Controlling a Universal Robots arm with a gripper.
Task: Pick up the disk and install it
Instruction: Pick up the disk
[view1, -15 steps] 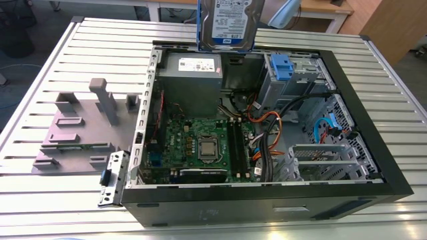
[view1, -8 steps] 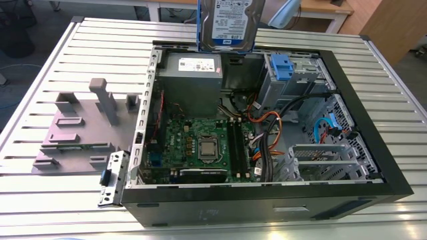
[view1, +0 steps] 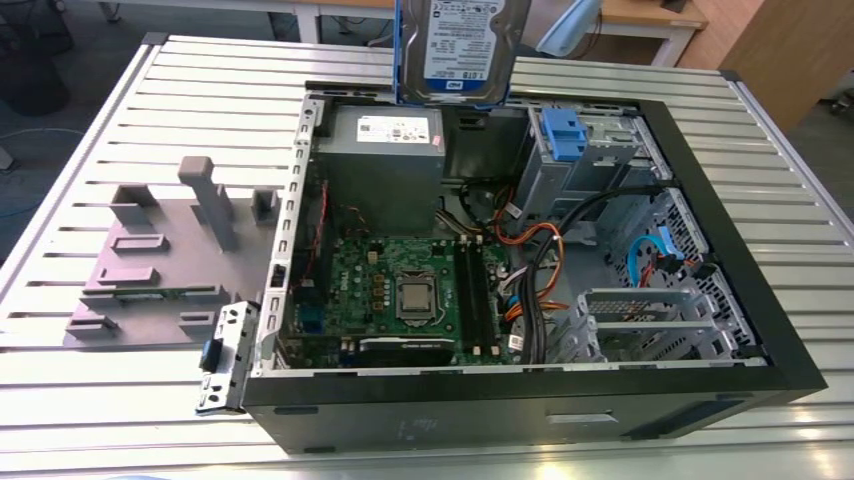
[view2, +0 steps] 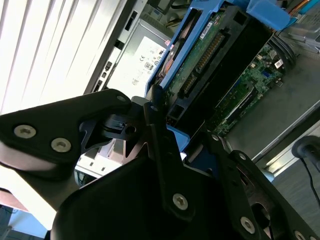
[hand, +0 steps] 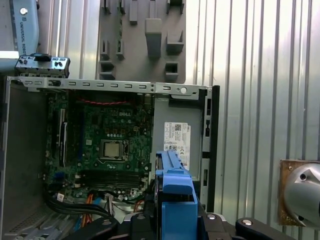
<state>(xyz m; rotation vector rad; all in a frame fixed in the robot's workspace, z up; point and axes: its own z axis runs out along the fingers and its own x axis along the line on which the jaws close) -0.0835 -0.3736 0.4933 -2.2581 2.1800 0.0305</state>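
At the top edge of the exterior view, I see the disk (view1: 461, 50) held upright with its label facing the camera. It is above the far side of the open computer case (view1: 534, 405), over the grey power supply (view1: 380, 150) and near the blue latch (view1: 561, 135) on the drive bay. The case lies on its side on the ribbed metal table (view1: 107, 420), with a grey plastic fixture (view1: 174, 250) toward the exterior view's left. In the second wrist view, the gripper (view2: 182, 117) is clamped on the disk (view2: 210, 55): its black fingers (view2: 157, 120) press the blue frame, and the disk's circuit-board side shows. In the first wrist view, I look past the disk (hand: 175, 182), seen edge-on, at the motherboard (hand: 107, 135) and the power supply (hand: 175, 140) in the case.
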